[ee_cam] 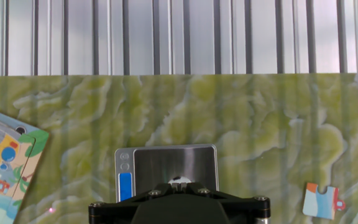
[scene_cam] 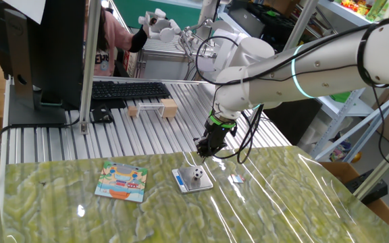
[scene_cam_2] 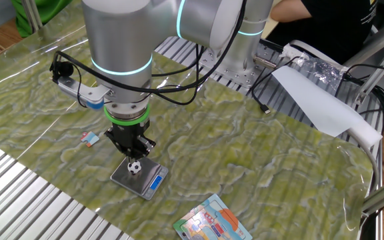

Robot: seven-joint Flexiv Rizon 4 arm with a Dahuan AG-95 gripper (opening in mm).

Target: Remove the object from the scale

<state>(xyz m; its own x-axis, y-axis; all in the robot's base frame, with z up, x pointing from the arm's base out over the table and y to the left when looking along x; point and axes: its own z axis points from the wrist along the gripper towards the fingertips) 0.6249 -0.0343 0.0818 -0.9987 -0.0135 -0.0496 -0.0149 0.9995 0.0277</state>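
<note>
The ball sits on the metal platform of the scale, which lies flat on the green marbled mat. In the other fixed view the ball rests near the middle of the scale, with the blue display strip at the end away from the arm. The gripper hangs just above the ball there, fingers pointing down, its tips close over the ball without clearly touching it. From one fixed view the gripper appears up and beyond the scale, near the mat's far edge. In the hand view only the top of the ball peeks above the dark gripper body, the scale lies straight ahead, and the fingertips are at the bottom centre. Whether the jaws are spread or closed cannot be told from any view. A colourful card lies on the mat well apart from the scale on its one side, and a small white-blue scrap lies near it on the other side. A keyboard rests on the slatted table behind the mat.
</note>
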